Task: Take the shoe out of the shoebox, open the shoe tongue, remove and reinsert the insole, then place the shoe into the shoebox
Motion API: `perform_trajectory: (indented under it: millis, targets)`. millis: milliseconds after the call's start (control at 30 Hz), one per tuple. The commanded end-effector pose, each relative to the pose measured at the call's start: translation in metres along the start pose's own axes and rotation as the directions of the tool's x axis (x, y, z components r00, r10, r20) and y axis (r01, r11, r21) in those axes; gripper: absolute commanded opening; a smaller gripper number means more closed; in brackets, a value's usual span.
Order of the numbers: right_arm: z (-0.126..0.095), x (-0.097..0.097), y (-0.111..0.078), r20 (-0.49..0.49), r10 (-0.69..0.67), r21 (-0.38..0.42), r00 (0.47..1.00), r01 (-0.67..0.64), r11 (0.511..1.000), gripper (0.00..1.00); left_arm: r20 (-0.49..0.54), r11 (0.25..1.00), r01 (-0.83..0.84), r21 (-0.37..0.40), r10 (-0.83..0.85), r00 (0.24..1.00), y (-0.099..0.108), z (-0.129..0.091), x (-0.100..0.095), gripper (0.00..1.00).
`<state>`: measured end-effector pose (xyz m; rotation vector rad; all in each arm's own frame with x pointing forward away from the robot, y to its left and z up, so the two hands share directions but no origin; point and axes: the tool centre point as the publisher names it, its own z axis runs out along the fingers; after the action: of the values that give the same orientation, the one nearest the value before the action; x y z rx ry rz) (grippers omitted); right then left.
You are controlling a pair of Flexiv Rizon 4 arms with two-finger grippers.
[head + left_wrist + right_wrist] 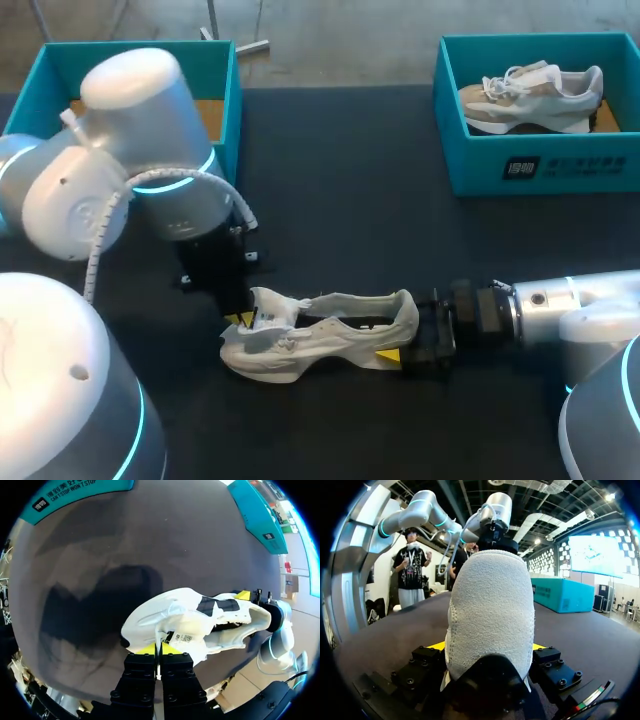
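A white shoe (320,338) stands upright on the dark table (340,200), toe towards my left arm. My left gripper (240,320) is shut on the raised shoe tongue (167,630); its yellow tips (160,649) pinch the white fabric. My right gripper (405,338) comes in from the right and is shut on the shoe's heel (492,610), with one finger on each side of it. The heel fills the space between its fingers (435,646), and my left arm (492,515) stands beyond the shoe. The insole is not visible.
A teal shoebox (540,165) at the back right holds a second white and beige shoe (530,100). Another teal shoebox (225,90) stands at the back left, partly behind my left arm, showing a brown floor inside.
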<state>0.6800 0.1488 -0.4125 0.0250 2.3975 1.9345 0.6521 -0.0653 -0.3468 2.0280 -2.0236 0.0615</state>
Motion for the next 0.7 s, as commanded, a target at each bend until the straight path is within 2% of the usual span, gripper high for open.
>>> perform_trajectory:
  millis: [33,167,200,267,400,467,533,700]
  targets:
    - [0.002,0.001,0.0,0.002,0.0,0.005,1.0,0.0,1.0,0.0,-0.097,1.0,-0.005,-0.004,0.004,0.995,-0.001,0.005,-0.009,0.0]
    - [0.002,0.001,0.0,0.002,0.0,0.005,1.0,0.0,1.0,0.0,-0.082,1.0,-0.009,-0.017,0.008,0.997,0.0,0.007,-0.016,0.16]
    - [0.002,0.001,0.0,0.002,0.0,0.005,1.0,0.0,1.0,0.0,-0.08,1.0,-0.008,-0.016,0.007,0.997,0.001,0.007,-0.018,0.22]
    - [0.002,0.001,0.0,0.002,0.0,0.005,1.0,0.0,1.0,0.0,-0.077,1.0,-0.006,-0.016,0.005,0.997,0.003,0.005,-0.021,0.41]
    - [0.002,0.001,0.0,0.002,0.0,0.005,1.0,0.0,1.0,0.0,-0.085,1.0,-0.013,-0.016,0.011,0.996,0.01,-0.006,-0.025,0.49]
    - [0.002,0.001,0.0,0.002,0.0,0.005,1.0,0.0,1.0,0.0,-0.086,1.0,-0.022,-0.004,0.021,0.996,0.014,-0.013,-0.023,0.56]
    - [0.002,0.001,0.0,0.002,0.0,0.005,1.0,0.0,1.0,0.0,-0.091,0.999,-0.043,0.016,0.045,0.995,0.02,-0.023,-0.019,0.64]
    - [0.002,0.001,0.0,0.002,0.0,0.005,1.0,0.0,1.0,0.0,-0.11,0.993,-0.11,0.042,0.114,0.987,0.029,-0.048,0.001,0.71]
